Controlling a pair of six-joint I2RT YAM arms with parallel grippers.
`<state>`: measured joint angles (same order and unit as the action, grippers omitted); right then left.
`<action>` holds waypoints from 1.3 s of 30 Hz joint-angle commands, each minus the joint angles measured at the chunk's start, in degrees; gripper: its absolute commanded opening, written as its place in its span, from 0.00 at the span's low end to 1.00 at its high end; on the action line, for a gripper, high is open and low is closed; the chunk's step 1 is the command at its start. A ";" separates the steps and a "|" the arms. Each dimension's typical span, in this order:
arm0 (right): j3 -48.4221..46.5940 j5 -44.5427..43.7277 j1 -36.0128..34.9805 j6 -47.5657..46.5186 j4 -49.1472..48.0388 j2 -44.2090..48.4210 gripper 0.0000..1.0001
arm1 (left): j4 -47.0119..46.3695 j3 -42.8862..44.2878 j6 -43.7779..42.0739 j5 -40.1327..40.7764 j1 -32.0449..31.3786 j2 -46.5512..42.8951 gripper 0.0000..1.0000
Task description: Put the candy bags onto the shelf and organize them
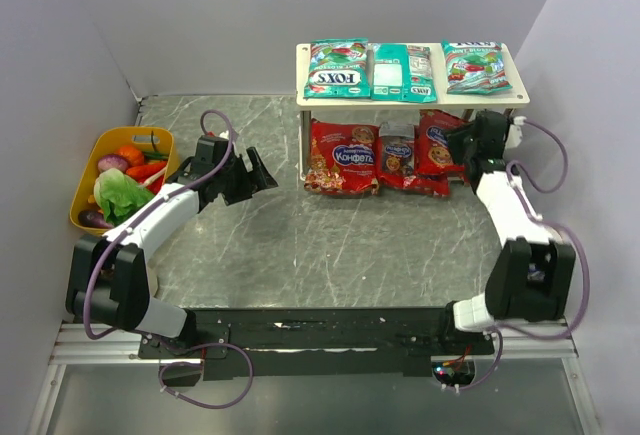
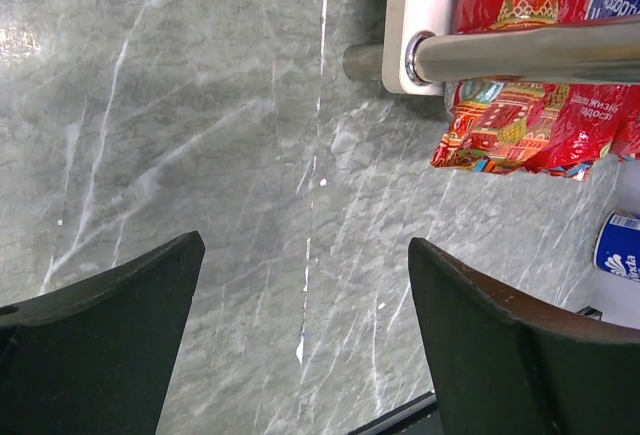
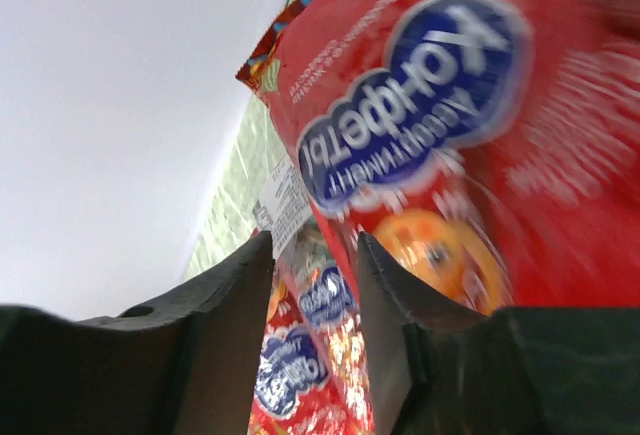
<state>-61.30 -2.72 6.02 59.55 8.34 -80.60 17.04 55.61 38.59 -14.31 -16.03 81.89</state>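
The main risk is at the lower tier of the shelf (image 1: 302,73), at its right end. There the right gripper (image 1: 468,141) is close against the rightmost red bag (image 1: 437,145), which seems to lean and not to lie flat. If the gripper goes back while one finger drags on the glossy film, this bag can tip forward off the shelf onto the worktop (image 1: 330,245). It can also push its neighbours, because the three red bags (image 1: 342,160) overlap one another. A careless sideways move could hit the frame of the shelf and shake it, and then the teal-green bags (image 1: 400,70) on the upper board might slide.

All six bags appear to be on the shelf: the teal-green ones in a row on the upper board, the red ones under them. The task therefore looks nearly done.

The right arm is stretched along the right side of the shelf, with its wrist turned in toward the lower tier. Its wrist view is blurred. The jaws stand with a narrow gap and the bag is just beside one finger, so it is not possible to tell if the gripper pinches the bag or has let it go.

The left arm reaches toward the left side of the shelf. The left gripper (image 1: 262,170) hovers over the worktop with its jaws spread wide and nothing between them, near the shelf's metal leg (image 2: 540,50).
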 commanded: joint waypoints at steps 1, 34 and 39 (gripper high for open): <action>-5.23 8.86 0.04 -3.39 -11.21 -9.39 0.44 | -0.78 1.07 0.08 -0.11 0.21 -1.21 0.90; -1.37 -4.04 3.12 -7.80 0.17 -5.26 0.33 | -2.01 1.34 0.17 -0.02 0.30 -0.85 0.89; -0.32 -5.98 3.12 4.49 9.58 -8.61 0.27 | -1.75 0.90 0.17 0.33 0.30 -1.38 0.90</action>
<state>-60.77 -4.73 8.80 54.22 7.84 -86.56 16.97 55.61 38.59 -13.72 -15.99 81.89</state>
